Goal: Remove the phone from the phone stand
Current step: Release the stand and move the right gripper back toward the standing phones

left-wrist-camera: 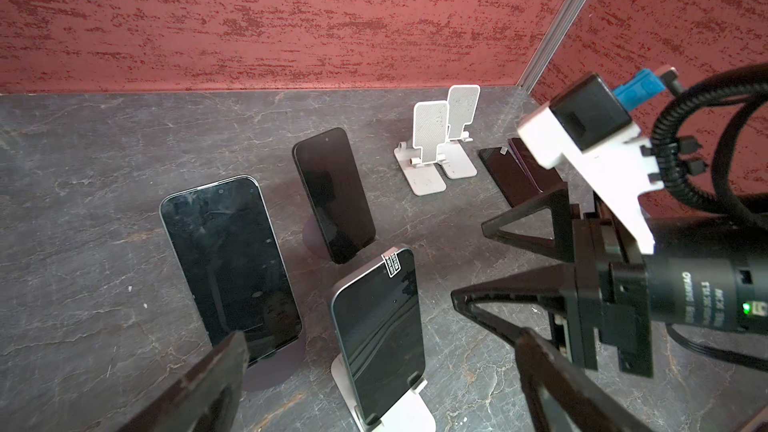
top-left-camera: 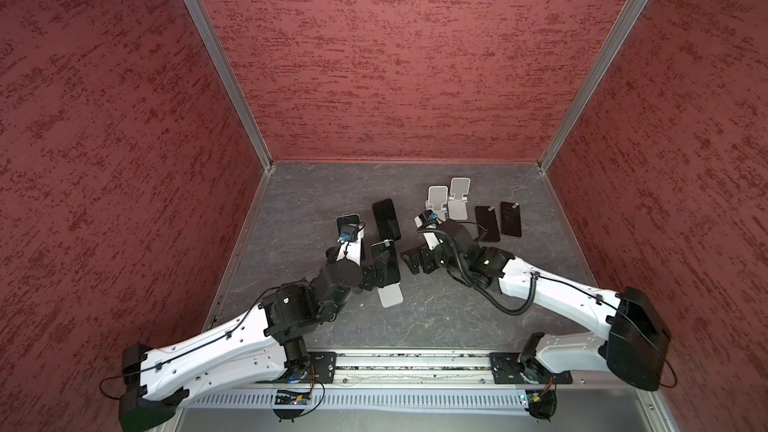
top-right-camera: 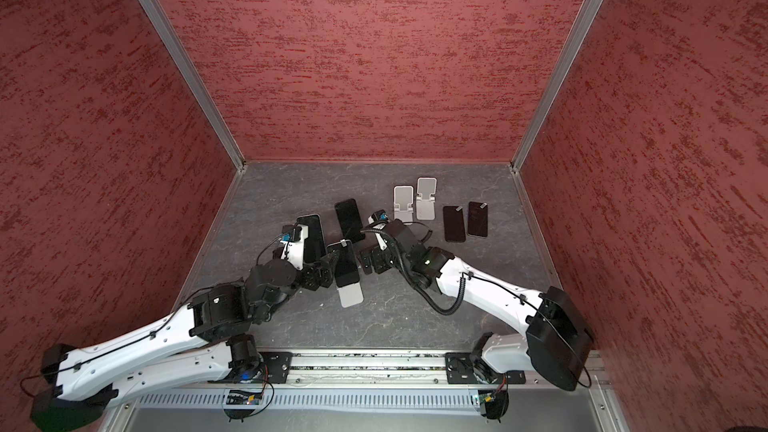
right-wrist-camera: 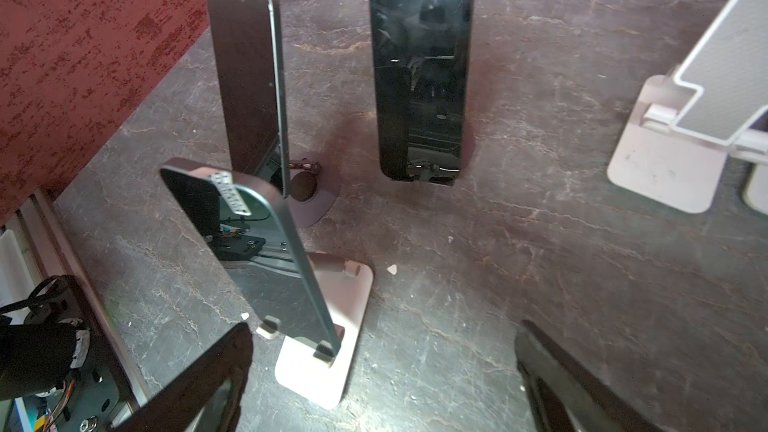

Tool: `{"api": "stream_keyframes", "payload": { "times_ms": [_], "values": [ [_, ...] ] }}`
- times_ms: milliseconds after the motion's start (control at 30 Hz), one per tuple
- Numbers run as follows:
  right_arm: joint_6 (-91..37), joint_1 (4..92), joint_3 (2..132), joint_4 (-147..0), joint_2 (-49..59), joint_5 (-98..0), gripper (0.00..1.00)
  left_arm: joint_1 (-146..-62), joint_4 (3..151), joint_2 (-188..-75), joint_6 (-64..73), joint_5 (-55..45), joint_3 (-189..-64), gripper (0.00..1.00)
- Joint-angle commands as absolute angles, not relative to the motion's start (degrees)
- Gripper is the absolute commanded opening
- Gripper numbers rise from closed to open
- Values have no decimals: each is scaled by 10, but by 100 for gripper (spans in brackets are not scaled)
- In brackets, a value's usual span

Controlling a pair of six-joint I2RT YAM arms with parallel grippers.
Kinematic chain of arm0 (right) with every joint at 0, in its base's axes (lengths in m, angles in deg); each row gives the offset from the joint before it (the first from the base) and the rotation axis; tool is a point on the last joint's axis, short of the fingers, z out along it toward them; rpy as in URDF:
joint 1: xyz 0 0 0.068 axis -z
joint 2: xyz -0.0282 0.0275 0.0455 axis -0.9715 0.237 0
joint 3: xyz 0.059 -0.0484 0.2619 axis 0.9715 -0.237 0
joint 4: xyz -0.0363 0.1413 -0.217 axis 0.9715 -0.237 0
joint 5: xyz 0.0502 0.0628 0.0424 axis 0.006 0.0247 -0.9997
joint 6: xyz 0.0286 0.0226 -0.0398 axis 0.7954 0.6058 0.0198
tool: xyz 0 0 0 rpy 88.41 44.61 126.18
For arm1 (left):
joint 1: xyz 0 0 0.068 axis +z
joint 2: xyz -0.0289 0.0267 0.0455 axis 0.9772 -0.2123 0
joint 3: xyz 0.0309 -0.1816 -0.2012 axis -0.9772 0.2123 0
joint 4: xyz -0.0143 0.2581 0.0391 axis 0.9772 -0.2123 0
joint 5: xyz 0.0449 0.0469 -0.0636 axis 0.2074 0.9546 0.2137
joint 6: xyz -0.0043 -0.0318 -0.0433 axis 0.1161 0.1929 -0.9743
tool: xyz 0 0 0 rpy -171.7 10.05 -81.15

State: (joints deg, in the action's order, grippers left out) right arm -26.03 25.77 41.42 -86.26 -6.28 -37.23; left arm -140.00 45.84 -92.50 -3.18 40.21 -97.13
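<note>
Three dark phones lean on stands. The nearest phone (top-left-camera: 385, 261) has a white sticker at its top edge and rests on a white phone stand (top-left-camera: 391, 296); it also shows in the left wrist view as phone (left-wrist-camera: 378, 334) and in the right wrist view as phone (right-wrist-camera: 266, 268) on stand (right-wrist-camera: 328, 367). My left gripper (top-left-camera: 369, 273) (left-wrist-camera: 382, 338) is open just left of it, its fingers apart and holding nothing. From the right, my right gripper (top-left-camera: 409, 261) (right-wrist-camera: 384, 330) faces the same phone, open and empty, a short gap away.
Two more phones (top-left-camera: 385, 218) (top-left-camera: 348, 224) stand on dark round-based stands behind, the left one partly hidden by my wrist camera. Two empty white stands (top-left-camera: 436, 201) (top-left-camera: 459, 199) sit at the back. Two phones (top-left-camera: 487, 223) (top-left-camera: 510, 219) lie flat at the right. Red walls enclose the grey table (top-left-camera: 457, 309).
</note>
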Motion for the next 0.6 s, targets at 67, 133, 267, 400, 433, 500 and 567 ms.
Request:
{"api": "stream_keyframes", "payload": {
  "times_ms": [67,133,267,400,433,500,567],
  "values": [
    [-253,207,421,-825,-44,-274,99,-1388,462,-885,-14,397,-955,100],
    [-256,192,423,-818,-35,-258,99,-1383,458,-872,-15,396,-950,100],
    [-257,154,418,-790,-14,-211,99,-1373,457,-865,-16,389,-947,100],
    [-249,129,417,-772,2,-158,99,-1372,462,-872,-18,384,-952,100],
    [-247,125,413,-761,2,-156,99,-1372,463,-874,-18,383,-951,99],
    [-248,117,407,-741,2,-148,99,-1372,465,-877,-19,381,-951,100],
    [-250,111,401,-724,2,-148,99,-1372,464,-881,-21,379,-953,100]
  ]
}}
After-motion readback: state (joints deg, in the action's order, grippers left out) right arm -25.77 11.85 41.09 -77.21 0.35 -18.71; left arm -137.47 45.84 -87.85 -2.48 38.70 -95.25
